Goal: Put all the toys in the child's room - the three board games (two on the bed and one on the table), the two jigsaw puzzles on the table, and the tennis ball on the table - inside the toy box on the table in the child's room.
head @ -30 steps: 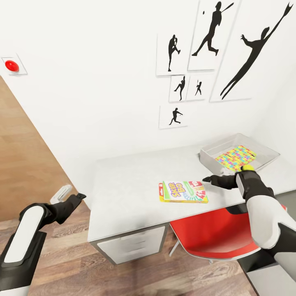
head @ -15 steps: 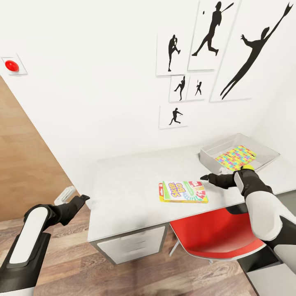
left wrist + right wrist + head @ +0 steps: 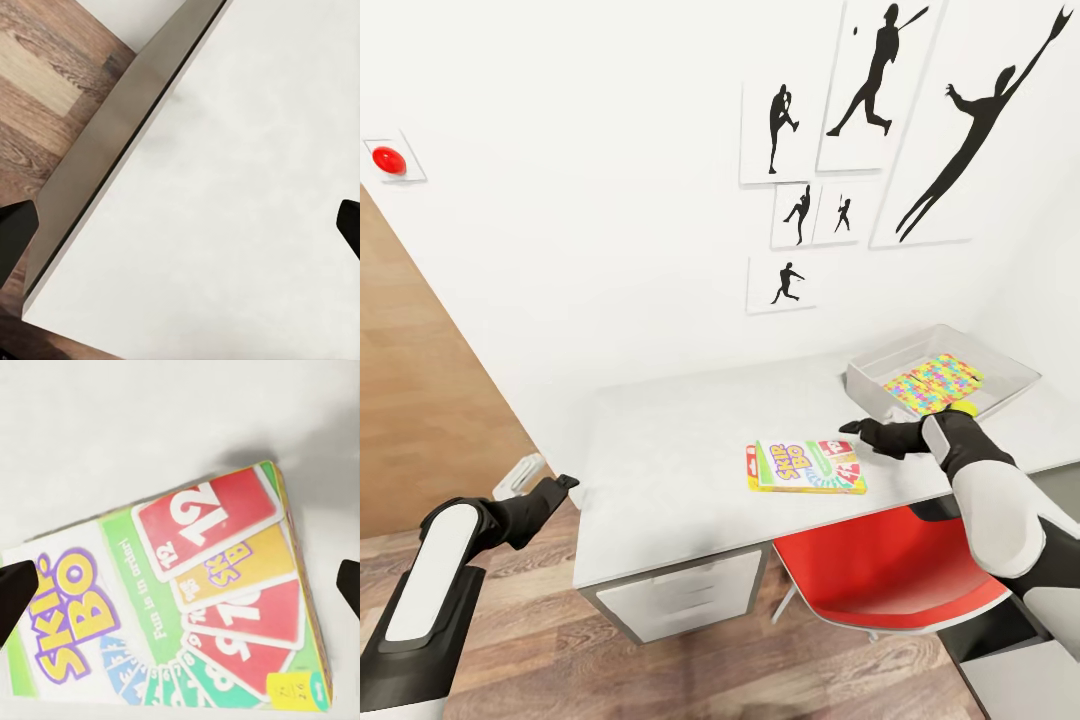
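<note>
Inside toy box [image 3: 880,375]: jigsaw puzzles [image 3: 933,384].

The right arm [image 3: 1000,500] hides most of the tennis ball [image 3: 963,407].

SKIP-BO box [image 3: 172,607]: "SKIP BO", "12".

Board games: one, the SKIP-BO box [image 3: 806,466], near the table's [image 3: 660,450] front edge.
Jigsaws: coloured slabs [image 3: 934,385] in the tray [image 3: 880,395]; number cannot be told.
Tennis balls: one [image 3: 962,408], partly hidden behind the right arm.
Trays: one, at the table's right end.
Tables: one.
Chairs: one, red [image 3: 880,575].
Wall pictures: six silhouettes [image 3: 785,128].
Red buttons: one [image 3: 388,159].
Grippers: two, left [image 3: 565,482], right [image 3: 847,428].
</note>
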You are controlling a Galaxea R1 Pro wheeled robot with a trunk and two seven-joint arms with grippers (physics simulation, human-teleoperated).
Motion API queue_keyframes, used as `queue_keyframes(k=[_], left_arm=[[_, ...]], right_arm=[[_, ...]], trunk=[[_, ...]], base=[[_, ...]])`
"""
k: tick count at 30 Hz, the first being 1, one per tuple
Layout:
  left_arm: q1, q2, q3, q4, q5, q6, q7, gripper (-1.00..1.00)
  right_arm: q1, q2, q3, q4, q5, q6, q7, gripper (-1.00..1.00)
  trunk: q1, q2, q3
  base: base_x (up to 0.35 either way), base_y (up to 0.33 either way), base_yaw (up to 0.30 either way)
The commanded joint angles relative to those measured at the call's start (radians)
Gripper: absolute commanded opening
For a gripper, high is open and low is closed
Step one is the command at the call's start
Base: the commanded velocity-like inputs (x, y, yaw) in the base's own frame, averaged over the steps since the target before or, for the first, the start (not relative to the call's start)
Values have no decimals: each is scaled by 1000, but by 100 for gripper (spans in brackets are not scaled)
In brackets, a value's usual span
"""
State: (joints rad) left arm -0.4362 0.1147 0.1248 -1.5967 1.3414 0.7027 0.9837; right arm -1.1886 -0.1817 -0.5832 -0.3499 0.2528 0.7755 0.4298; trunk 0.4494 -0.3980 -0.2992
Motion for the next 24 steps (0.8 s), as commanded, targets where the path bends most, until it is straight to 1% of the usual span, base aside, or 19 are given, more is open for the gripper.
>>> queue_keyframes(k=[1,10,15,24], left_arm=[[-1,0,1,-1,7,4,8,100],[-1,0,2,1,7,4,5,100],[-1,1,2,1,7,4,5,100],[0,6,6,1,7,4,3,100]], right_arm=[[-1,1,-6,0,5,4,4,100],[2,7,-3,4,-13,4,-5,100],[4,8,-2,4,-16,5,-7,100],[7,8,-6,5,-20,5,-10,100]], trunk=[[1,-2,-2],[1,-2,-2],[1,-2,-3],[1,-2,-11]], base=[[0,0,0],[0,0,0],[0,0,0],[0,0,0]])
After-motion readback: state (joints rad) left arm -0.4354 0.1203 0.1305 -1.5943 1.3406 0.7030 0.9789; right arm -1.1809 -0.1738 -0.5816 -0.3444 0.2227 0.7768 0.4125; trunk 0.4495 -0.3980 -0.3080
